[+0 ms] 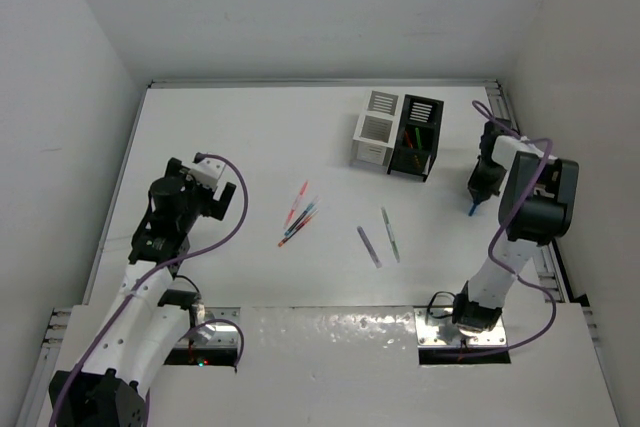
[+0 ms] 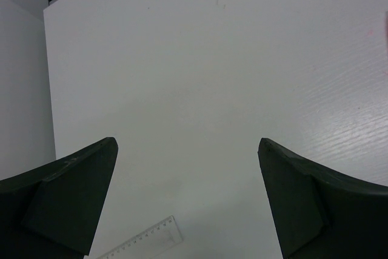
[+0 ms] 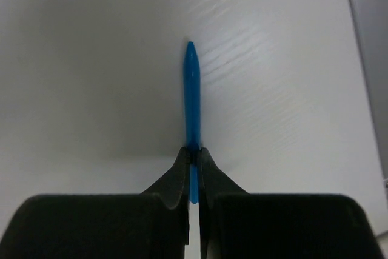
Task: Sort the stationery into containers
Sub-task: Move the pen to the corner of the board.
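My right gripper [image 3: 193, 148] is shut on a blue pen [image 3: 192, 89], which sticks straight out past the fingertips over bare table. From above, that gripper [image 1: 474, 205] hangs to the right of the containers with the blue pen [image 1: 471, 209] pointing down. The white container [image 1: 377, 127] and the black container [image 1: 417, 135] stand side by side at the back; pens show inside the black one. Loose stationery lies mid-table: a red and blue cluster [image 1: 298, 215], a grey pen [image 1: 369, 246] and a green pen [image 1: 389, 234]. My left gripper [image 2: 188, 147] is open over the bare table at the left [image 1: 228, 190].
A clear plastic ruler [image 2: 145, 241] lies on the table just below my left gripper. White walls close in the table on the left, back and right. The table's raised right edge rail [image 1: 502, 107] runs behind my right arm.
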`<action>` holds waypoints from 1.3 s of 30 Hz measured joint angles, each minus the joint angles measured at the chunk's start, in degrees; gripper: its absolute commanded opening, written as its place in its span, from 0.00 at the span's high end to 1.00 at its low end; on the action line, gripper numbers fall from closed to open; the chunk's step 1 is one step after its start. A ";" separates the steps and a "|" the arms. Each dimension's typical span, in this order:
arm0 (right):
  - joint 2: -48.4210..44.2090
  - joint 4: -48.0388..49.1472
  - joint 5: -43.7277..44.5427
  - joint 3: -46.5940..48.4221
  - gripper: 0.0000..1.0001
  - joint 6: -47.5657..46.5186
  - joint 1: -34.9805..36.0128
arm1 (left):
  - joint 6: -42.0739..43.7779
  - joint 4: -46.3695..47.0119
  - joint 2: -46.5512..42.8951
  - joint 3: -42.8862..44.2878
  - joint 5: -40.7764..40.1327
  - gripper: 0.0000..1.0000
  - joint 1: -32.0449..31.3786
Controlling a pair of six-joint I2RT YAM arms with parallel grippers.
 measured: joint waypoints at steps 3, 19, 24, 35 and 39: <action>3.69 -4.09 2.19 5.14 1.00 -2.67 -0.57 | 0.31 0.02 0.66 0.00 -0.33 0.00 0.00; 8.46 -10.27 10.01 9.38 1.00 -10.91 -4.31 | 1.38 -0.02 5.33 4.28 -0.55 0.00 0.00; 9.14 -10.29 12.52 9.35 1.00 -13.81 -4.37 | 1.73 -0.02 6.05 5.99 -0.55 0.00 0.00; 10.75 -10.40 13.22 10.73 1.00 -22.18 -5.20 | 3.19 -0.46 8.33 7.04 -0.68 0.00 0.00; 11.61 -11.26 11.78 12.41 1.00 -24.48 -6.03 | 3.30 -0.48 8.55 7.26 -0.92 0.00 0.00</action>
